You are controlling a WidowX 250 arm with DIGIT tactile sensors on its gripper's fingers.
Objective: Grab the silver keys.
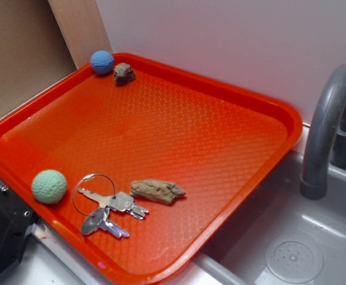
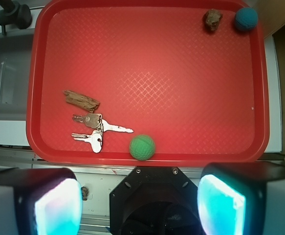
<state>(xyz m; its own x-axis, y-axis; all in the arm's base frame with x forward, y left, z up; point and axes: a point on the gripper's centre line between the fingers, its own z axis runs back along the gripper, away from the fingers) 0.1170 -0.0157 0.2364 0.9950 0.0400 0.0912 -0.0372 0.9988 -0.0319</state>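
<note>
Lying on red tray (image 2: pixel 259 98), silver keys (image 2: pixel 96 129) at nine o'clock from green ball (image 2: pixel 142 147), just below brown wood piece (image 2: pixel 81 100). Hovering off the tray's near edge, gripper (image 2: pixel 140 196) spread wide, grasping nothing.

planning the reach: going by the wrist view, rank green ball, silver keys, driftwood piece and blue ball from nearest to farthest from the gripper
Measured from the gripper, at the bottom edge:
1. green ball, just ahead, by the tray's near rim
2. silver keys, ahead-left
3. driftwood piece, just beyond the keys
4. blue ball, far right corner

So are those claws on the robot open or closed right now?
Open: in the wrist view the gripper shows its two fingers far apart, nothing between them.
</note>
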